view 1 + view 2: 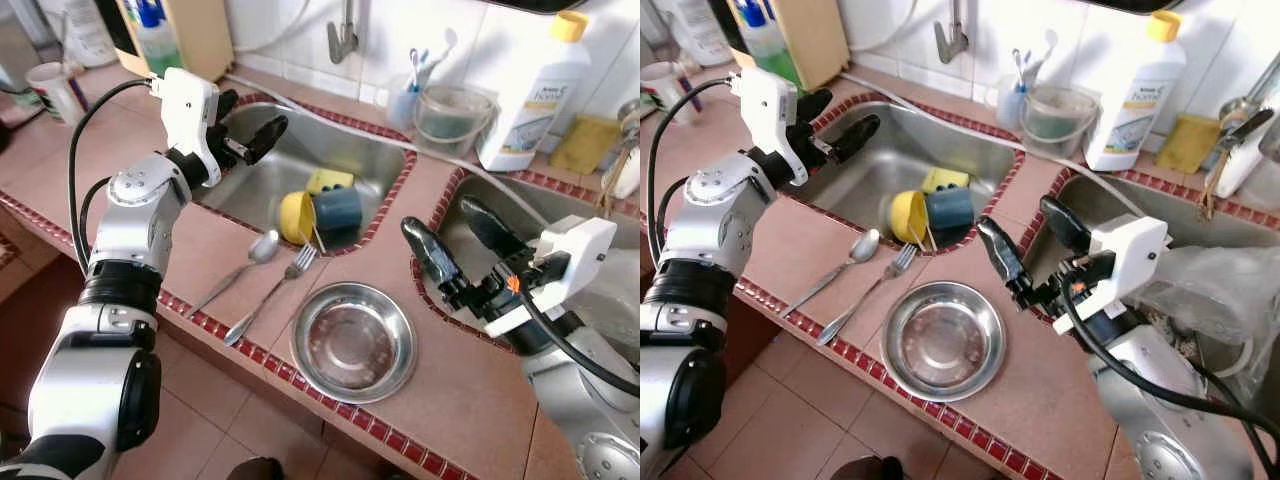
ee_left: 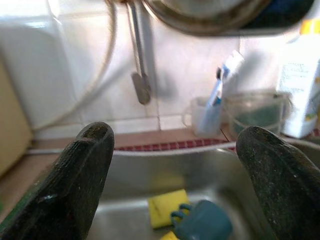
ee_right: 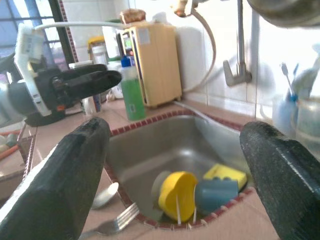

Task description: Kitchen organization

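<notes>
Overhead, you have the left pincer (image 1: pixel 240 125) spread, empty, over the steel sink basin (image 1: pixel 330 150); yellow cup (image 1: pixel 296 217) and blue mug (image 1: pixel 338 208) lie inside. Left wrist: basin wall close, a low reach may clip it. Right wrist: right pincer (image 1: pixel 1028 245) spread; spoon and fork lie on the worktop beside the basin.
</notes>
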You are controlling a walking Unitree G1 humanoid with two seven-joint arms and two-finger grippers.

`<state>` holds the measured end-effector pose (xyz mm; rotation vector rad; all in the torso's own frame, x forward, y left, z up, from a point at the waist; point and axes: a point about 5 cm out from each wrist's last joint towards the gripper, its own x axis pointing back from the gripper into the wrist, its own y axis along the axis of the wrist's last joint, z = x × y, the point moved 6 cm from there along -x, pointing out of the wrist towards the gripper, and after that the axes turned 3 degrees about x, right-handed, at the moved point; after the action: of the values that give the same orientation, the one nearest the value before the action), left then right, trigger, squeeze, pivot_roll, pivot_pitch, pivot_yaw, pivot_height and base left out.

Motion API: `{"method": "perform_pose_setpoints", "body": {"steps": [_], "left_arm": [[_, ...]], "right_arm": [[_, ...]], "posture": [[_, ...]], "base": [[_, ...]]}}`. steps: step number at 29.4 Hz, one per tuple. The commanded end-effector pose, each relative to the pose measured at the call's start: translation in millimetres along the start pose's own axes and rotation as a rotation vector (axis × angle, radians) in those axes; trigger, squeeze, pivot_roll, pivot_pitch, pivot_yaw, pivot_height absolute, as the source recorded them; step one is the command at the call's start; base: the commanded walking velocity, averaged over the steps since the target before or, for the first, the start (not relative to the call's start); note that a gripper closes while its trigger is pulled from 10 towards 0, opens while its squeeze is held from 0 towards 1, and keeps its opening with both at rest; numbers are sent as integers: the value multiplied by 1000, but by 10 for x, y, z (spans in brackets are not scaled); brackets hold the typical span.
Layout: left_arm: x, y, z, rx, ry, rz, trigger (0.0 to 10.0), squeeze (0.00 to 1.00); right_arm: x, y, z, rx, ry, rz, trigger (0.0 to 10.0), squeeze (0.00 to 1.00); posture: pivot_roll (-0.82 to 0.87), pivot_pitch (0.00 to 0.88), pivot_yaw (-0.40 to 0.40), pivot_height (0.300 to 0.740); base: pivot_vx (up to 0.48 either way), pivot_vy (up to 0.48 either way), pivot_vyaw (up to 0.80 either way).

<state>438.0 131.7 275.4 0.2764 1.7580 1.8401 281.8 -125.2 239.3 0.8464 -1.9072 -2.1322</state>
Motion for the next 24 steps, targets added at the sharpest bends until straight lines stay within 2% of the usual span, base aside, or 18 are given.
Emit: {"method": "perform_pose_setpoints", "body": {"steps": [1, 4, 10, 12, 15, 17, 22, 24], "left_arm": [[30, -27, -11, 9, 19, 9, 10000, 0], [59, -66, -70, 7, 19, 20, 10000, 0], [163, -251, -345, 0, -5, 68, 10000, 0], [206, -311, -451, 28, -13, 80, 10000, 0], [249, -362, -520, 22, -17, 87, 10000, 0], [285, -423, -572, 73, -14, 111, 10000, 0], [359, -491, -707, 83, -30, 138, 10000, 0], [403, -515, -744, 129, -19, 142, 10000, 0]], "right_arm": [[-32, 3, 4, 23, -5, -11, 10000, 0], [-50, -10, 5, 29, -8, -15, 10000, 0], [-82, -63, -12, 49, -38, -16, 10000, 0], [-87, -88, -7, 53, -43, -12, 10000, 0], [-87, -107, 0, 54, -45, -9, 10000, 0], [-84, -128, 6, 56, -45, -4, 10000, 0], [-78, -158, 1, 62, -54, 1, 10000, 0], [-73, -188, -2, 69, -62, 10, 10000, 0]], "posture": [[-48, 25, 37, 731], [-48, 24, 38, 731], [-56, 15, 33, 731], [-56, 14, 32, 731], [-58, 13, 32, 731], [-60, 12, 33, 731], [-62, 13, 34, 731], [-64, 12, 35, 731]], "base": [[0, 0, 0], [0, 0, 0], [0, 0, 0], [0, 0, 0], [0, 0, 0], [0, 0, 0], [0, 0, 0], [0, 0, 0]]}}
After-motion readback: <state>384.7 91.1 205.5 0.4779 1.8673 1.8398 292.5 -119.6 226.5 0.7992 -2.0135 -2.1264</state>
